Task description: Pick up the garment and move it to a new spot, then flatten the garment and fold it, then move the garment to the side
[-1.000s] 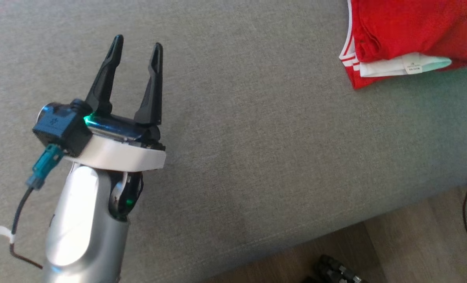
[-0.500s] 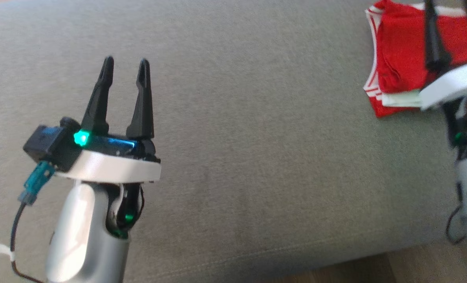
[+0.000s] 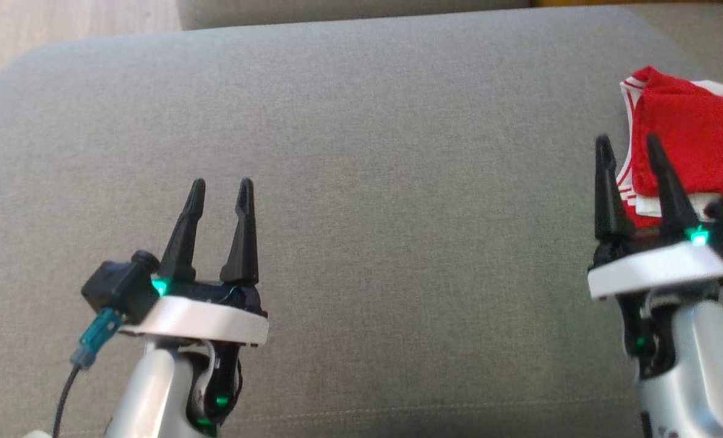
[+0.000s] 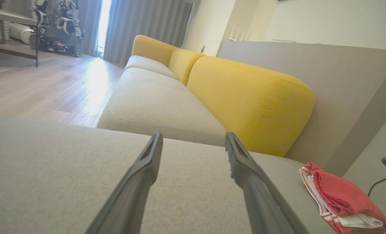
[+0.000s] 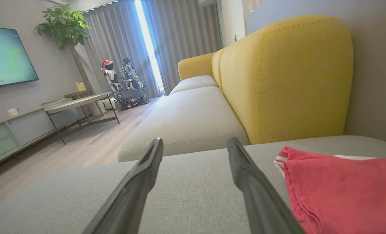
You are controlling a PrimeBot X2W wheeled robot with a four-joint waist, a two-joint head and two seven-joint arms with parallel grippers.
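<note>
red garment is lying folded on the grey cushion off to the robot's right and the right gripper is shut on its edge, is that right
Not quite: the right gripper is open, with nothing between its fingers, as the right wrist view shows. The red garment does lie folded on the grey cushion, off to the robot's right.

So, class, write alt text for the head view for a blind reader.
A folded red garment with white stripes lies on a grey cushion at the picture's right edge. Both hands are open and empty: the right hand beside the garment, the left hand at lower left.
</note>
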